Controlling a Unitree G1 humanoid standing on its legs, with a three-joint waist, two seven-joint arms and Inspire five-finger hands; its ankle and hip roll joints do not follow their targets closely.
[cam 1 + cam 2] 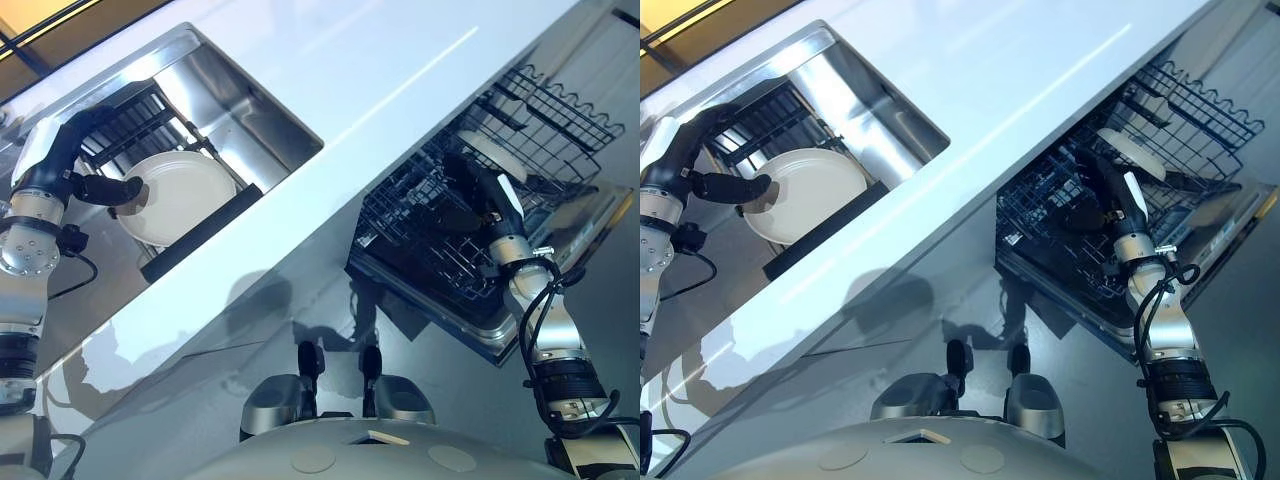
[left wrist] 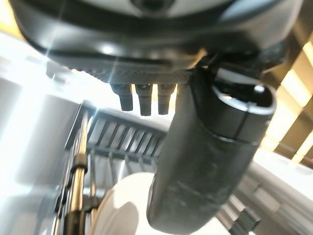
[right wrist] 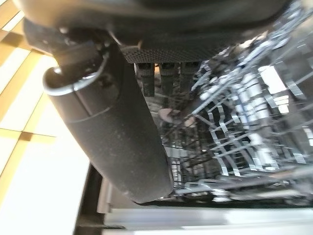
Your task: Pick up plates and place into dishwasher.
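Nearest the camera runs the white surface [image 1: 330, 100], a broad band crossing from 7 o'clock to 1 o'clock in the head views. At 10 o'clock a steel sink [image 1: 235, 95] is sunk into it; a dark dish rack [image 1: 200, 225] sits in the sink with a white plate [image 1: 180, 195] lying nearly flat on it. At 3 o'clock, below the surface edge, the open dishwasher [image 1: 470, 320] shows its lower wire basket [image 1: 420, 230], with an upper basket [image 1: 560, 125] beyond; a second white plate [image 1: 490, 150] is already lodged between the baskets.

The left robot hand [image 1: 105, 188] lies at the near rim of the sink plate, thumb extended across the edge. Its wrist view shows short fingertips [image 2: 146, 100] pointing straight toward the rack, not curled: the hand is relaxed and holds nothing. The right robot hand [image 1: 480, 195] reaches into the lower basket; its wrist view likewise shows straight fingertips [image 3: 168, 81] among the tines, empty.

Step in hand, as judged: grasping the sink plate. Best practice would be to pinch the rim between thumb and fingers, then lift straight up before tilting, so the rack does not snag.

Only the wrist views reveal finger posture; the head views supply the layout and the relation of each hand to its plate.
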